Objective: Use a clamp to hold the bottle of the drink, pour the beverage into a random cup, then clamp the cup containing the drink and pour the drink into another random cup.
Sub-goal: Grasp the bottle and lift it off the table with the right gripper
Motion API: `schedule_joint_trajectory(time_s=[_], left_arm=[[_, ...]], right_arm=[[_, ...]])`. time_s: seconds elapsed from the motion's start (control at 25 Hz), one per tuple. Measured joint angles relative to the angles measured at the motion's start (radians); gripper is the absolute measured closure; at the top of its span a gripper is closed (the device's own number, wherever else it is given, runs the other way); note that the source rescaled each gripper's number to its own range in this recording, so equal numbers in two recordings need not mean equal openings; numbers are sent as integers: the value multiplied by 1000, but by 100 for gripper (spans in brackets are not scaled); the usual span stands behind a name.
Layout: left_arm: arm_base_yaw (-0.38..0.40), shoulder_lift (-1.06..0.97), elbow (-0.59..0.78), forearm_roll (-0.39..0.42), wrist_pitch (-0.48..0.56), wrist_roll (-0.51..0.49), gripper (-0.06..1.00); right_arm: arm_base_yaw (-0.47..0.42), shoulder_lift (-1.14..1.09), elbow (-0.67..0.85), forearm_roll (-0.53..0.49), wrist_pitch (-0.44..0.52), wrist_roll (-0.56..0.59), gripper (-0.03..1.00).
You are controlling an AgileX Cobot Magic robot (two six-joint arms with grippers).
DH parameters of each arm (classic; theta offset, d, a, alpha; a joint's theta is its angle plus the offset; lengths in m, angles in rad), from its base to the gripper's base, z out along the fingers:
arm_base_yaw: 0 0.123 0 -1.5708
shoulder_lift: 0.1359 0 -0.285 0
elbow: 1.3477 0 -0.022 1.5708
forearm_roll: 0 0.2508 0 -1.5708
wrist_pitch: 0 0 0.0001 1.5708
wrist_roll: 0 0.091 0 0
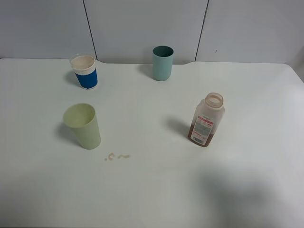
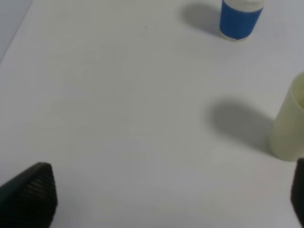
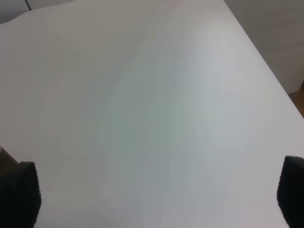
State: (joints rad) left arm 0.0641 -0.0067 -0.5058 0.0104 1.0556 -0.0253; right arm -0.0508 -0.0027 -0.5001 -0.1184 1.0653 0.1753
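Observation:
The bottle (image 1: 206, 119) stands uncapped right of the table's middle, with brown beverage (image 1: 200, 132) in its lower part. A pale yellow-green cup (image 1: 83, 126) stands at front left and shows again at the edge of the left wrist view (image 2: 290, 125). The blue-and-white cup (image 1: 85, 71) is at back left, its blue body also in the left wrist view (image 2: 240, 19). Neither arm appears in the high view. My left gripper (image 2: 166, 194) hangs open over bare table, well short of both cups. My right gripper (image 3: 156, 194) is open above bare table with nothing between its fingers.
A teal cup (image 1: 162, 62) stands at the back centre. Small brown drops (image 1: 117, 156) lie on the white table (image 1: 152, 190) in front of the yellow-green cup. The table's right edge (image 3: 266, 57) runs past the right gripper.

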Motion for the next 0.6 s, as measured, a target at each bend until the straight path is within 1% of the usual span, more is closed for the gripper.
schedule_joint_trajectory(time_s=[0.6], left_arm=[[0,0,0,0,0,0,-6]], right_arm=[[0,0,0,-1,0,-2,-3]])
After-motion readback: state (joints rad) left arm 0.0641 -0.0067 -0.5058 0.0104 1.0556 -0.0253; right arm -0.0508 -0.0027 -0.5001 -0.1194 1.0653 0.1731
